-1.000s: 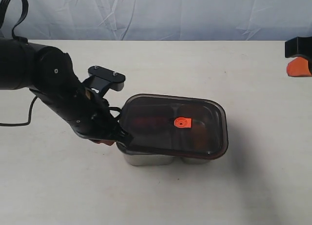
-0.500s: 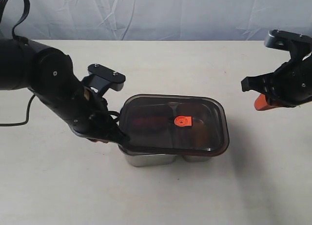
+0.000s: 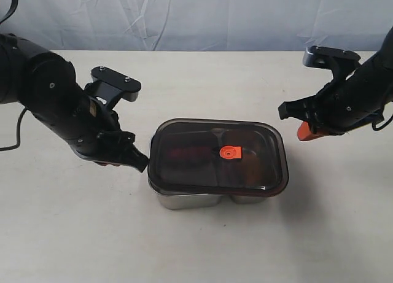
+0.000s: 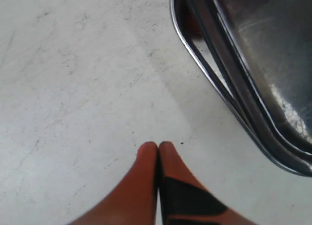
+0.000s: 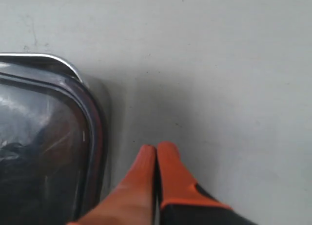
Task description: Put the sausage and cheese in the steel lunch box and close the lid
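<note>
Jaws of the black left gripper [image 3: 141,162] with orange fingertips [image 4: 146,156] are pressed together on nothing. It hangs low just beside the left end of the dark tinted see-through rectangular lid [image 3: 202,139], a thin strip of bare cream tabletop [image 3: 196,246] between them. In the left wrist view the closed tips point at open table, with the lid's rounded corner close by.

The black right gripper [image 3: 304,133], also orange-tipped, is likewise pinched closed and empty. It sits at the right of the frame, near the lid's right end but apart from it.

The table lies free in front of, behind and to both sides of the shiny rectangular steel lunch box [image 3: 184,201], which sits at the centre of the frame. A pale creased backdrop sheet [image 3: 196,19] stands along the far edge.

The lid lies flat on the box, covering both compartments, its small orange round valve [image 3: 228,152] facing up. Through the tint, the glossy red sausage [image 3: 184,153] shows as a dim red streak in the left compartment. What lies in the right one is too dark to tell.
</note>
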You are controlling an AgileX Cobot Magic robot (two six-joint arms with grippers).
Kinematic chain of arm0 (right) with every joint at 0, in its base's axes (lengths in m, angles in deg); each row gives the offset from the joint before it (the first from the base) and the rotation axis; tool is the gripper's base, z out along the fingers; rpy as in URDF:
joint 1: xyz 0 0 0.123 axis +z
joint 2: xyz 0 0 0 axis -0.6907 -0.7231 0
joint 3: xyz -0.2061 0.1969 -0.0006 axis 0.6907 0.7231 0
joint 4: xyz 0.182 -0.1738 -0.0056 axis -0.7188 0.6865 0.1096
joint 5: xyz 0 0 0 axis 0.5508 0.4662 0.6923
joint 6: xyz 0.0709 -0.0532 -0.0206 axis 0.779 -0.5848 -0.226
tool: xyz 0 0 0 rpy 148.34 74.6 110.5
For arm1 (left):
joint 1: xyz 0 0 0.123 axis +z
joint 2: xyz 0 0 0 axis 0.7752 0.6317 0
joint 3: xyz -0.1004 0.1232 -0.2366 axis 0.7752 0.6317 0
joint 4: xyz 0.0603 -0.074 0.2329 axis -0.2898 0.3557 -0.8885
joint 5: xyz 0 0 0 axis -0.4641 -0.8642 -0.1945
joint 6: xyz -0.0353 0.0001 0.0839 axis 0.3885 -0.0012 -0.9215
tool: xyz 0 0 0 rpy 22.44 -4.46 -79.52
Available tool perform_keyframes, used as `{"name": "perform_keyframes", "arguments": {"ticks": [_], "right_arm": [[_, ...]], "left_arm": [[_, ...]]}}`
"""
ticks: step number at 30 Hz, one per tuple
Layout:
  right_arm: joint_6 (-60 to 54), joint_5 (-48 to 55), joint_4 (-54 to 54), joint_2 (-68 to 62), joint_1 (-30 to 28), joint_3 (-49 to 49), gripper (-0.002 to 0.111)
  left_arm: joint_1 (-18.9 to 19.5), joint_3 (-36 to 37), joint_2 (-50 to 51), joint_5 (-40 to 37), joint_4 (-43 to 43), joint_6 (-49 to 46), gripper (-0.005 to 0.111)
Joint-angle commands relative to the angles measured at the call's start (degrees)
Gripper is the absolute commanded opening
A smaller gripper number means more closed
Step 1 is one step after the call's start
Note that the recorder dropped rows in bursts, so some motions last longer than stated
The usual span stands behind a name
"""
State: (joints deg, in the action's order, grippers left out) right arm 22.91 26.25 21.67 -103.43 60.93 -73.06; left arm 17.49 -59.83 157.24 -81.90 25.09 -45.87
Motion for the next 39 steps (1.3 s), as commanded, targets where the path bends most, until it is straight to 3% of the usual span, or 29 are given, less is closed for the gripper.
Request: {"name": "perform_keyframes", "arguments": {"ticks": [1,12,39], "right_arm": [[-0.32,-0.69,0.28,-1.22,0.20,-0.72,0.000],[-0.32,-0.34,0.09,-2.25,2.88,-0.72,0.000],[-0.65,-1.00,-1.65,-2.25,2.87,-0.72,0.000]], "left_arm": [[0.13,-0.23,-0.56,0.01,-0.77,0.45,0.000],[0.13,-0.23,-0.56,0.61,-0.77,0.45,0.000],[0.13,-0.23,-0.56,0.88,-0.77,0.45,0.000]]}}
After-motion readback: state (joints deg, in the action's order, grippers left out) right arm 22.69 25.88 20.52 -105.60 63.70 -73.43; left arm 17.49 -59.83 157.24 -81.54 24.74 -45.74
